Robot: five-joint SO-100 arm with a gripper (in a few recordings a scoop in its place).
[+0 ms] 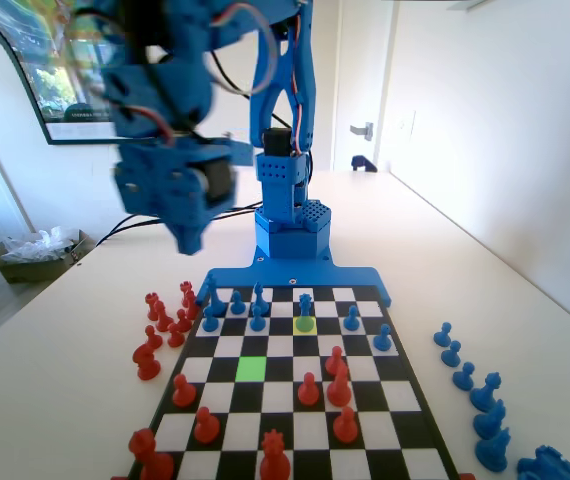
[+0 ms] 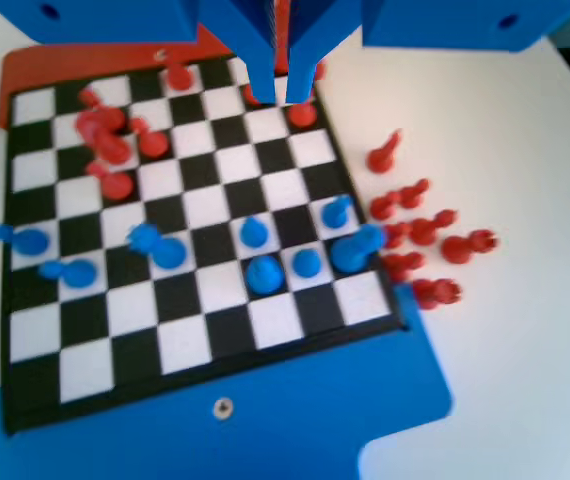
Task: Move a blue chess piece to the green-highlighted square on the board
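The gripper is hanging high over the table just off the board's far-left corner in the fixed view, well clear of every piece; in the wrist view its two jaws are pointing down with only a thin slit showing between them and nothing is sitting in that slit, so it is effectively closed and empty. I judge it is being held that high so the wrist camera is taking in the whole board before a descent. The blue chess piece is standing on the yellow-green square, in the far rows right of centre, which is probably marking where it is starting from; the green-highlighted square is lying bare, nearer and to the left, with red pawns standing close on its right; reaching it is likely calling for a lifted carry over empty squares only.
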